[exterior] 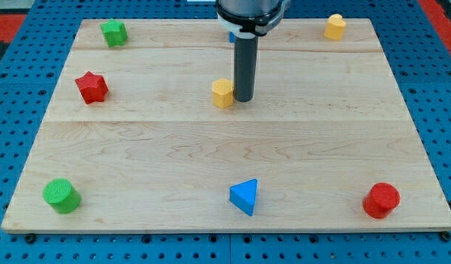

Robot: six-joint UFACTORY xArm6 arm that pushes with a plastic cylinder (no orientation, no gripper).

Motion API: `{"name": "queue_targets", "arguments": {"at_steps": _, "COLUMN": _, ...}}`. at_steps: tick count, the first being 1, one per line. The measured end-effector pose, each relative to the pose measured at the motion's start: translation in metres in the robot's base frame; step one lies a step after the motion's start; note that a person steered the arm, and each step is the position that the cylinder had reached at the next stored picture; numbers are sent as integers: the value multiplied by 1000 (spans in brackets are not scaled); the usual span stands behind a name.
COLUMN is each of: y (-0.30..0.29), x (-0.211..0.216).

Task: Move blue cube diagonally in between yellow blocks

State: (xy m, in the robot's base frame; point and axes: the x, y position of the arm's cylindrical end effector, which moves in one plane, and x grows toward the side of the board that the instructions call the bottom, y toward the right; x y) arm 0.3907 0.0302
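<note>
My tip (243,99) rests on the board just to the right of a yellow block (223,93) near the board's middle, touching or almost touching it. A second yellow block (334,26) sits at the view's top right. A small patch of blue (230,35) shows at the left edge of the arm near the view's top; it may be the blue cube, but the arm hides most of it. A blue triangular block (245,196) lies at the bottom centre.
A green star-like block (114,32) is at top left and a red star (92,87) at the left. A green cylinder (61,196) is at bottom left and a red cylinder (380,200) at bottom right. The wooden board (320,139) lies on a blue pegboard.
</note>
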Motion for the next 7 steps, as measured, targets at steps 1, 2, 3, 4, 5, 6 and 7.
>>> {"name": "queue_targets", "arguments": {"at_steps": 1, "y": 28, "x": -16}}
{"name": "queue_targets", "arguments": {"at_steps": 2, "y": 30, "x": -49}}
{"name": "queue_targets", "arguments": {"at_steps": 3, "y": 11, "x": -50}}
{"name": "queue_targets", "arguments": {"at_steps": 4, "y": -30, "x": -61}}
{"name": "queue_targets", "arguments": {"at_steps": 5, "y": -58, "x": -75}}
{"name": "queue_targets", "arguments": {"at_steps": 6, "y": -64, "x": -97}}
{"name": "queue_targets", "arguments": {"at_steps": 7, "y": -64, "x": -106}}
